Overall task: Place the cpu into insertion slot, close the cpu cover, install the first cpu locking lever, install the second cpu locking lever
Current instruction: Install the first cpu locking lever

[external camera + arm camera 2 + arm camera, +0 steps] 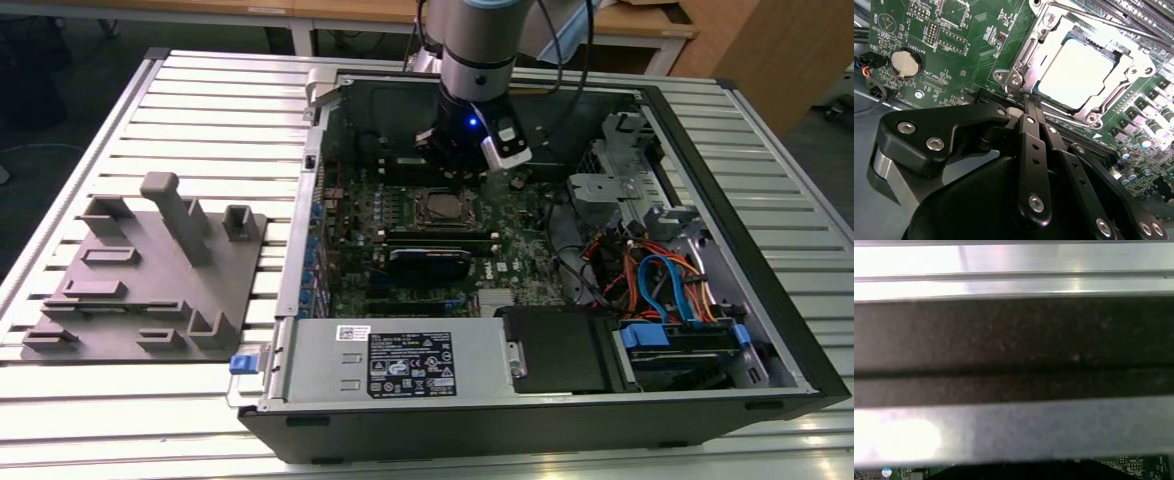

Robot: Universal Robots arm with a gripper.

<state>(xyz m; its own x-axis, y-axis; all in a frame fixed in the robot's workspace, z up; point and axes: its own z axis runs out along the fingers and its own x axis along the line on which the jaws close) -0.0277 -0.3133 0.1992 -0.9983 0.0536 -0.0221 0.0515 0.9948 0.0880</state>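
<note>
Slatted table (147, 420) | exterior view: open case (534, 428) | second wrist view: cpu (1076, 72) framed by cpu cover (1029, 52), jaws closed together

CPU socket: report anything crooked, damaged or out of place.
Nothing stands out. The chip sits square inside the metal frame, which lies flat over it. The gripper is at one corner of the frame. The green board looks undamaged.

White label (411, 365) — print illegible.
</note>
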